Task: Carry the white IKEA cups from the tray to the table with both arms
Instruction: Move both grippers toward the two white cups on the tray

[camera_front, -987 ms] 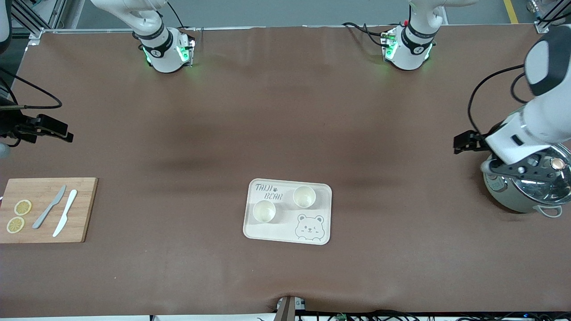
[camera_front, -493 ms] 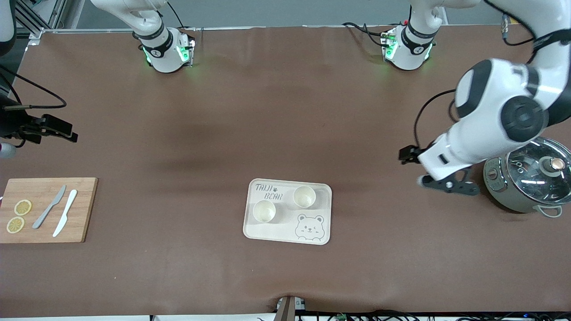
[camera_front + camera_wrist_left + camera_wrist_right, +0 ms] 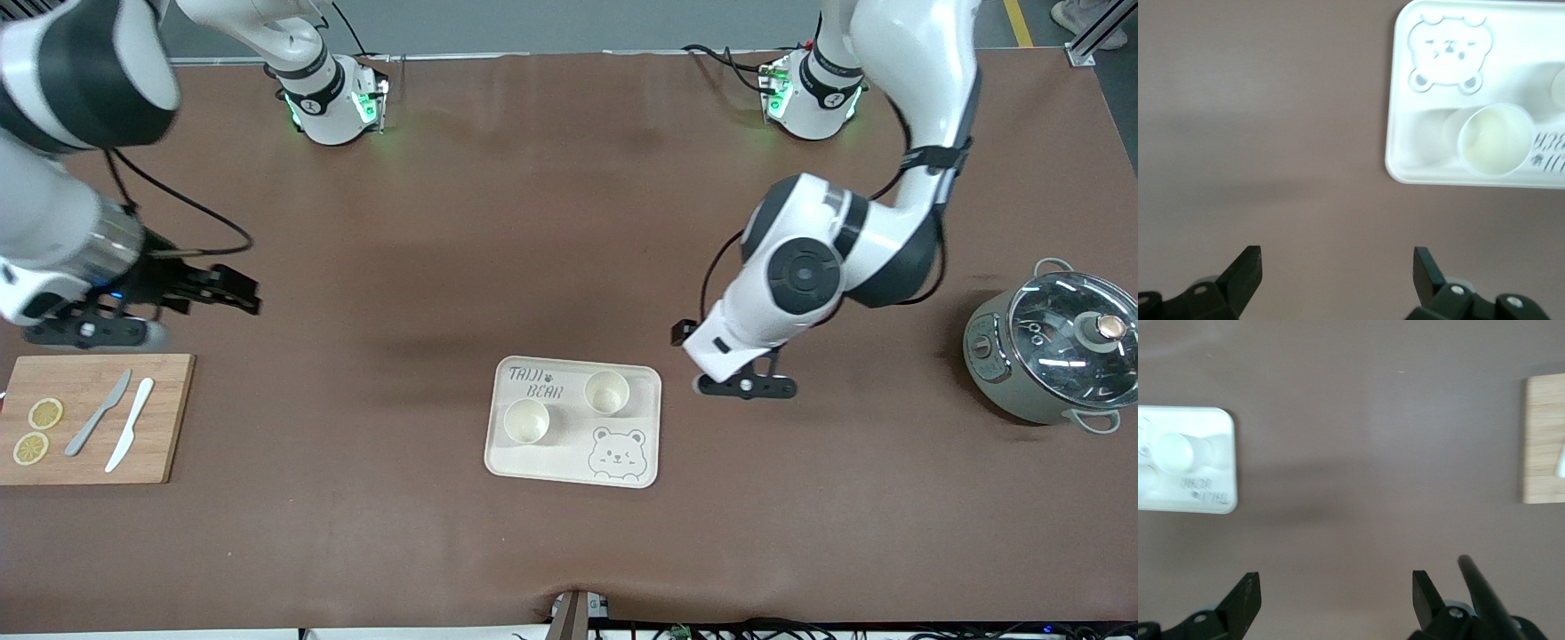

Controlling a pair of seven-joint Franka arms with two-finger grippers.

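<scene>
**Both jaws spread, nothing gripped**

We see the table (image 3: 569, 267) under both empty, wide-open grippers. The left gripper (image 3: 1337, 267) hangs just beside the tray (image 3: 642, 391); the right gripper (image 3: 1331, 590) is well apart from it. Both white IKEA cups (image 3: 607, 392) (image 3: 526, 420) stand on the tray; the left wrist view cuts one off.

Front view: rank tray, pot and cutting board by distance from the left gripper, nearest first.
Left gripper is open, over the table beside the tray.
1. Tray: right beside it, mid-table, both cups on it.
2. Pot: at the left arm's end.
3. Cutting board: at the right arm's end.
</scene>
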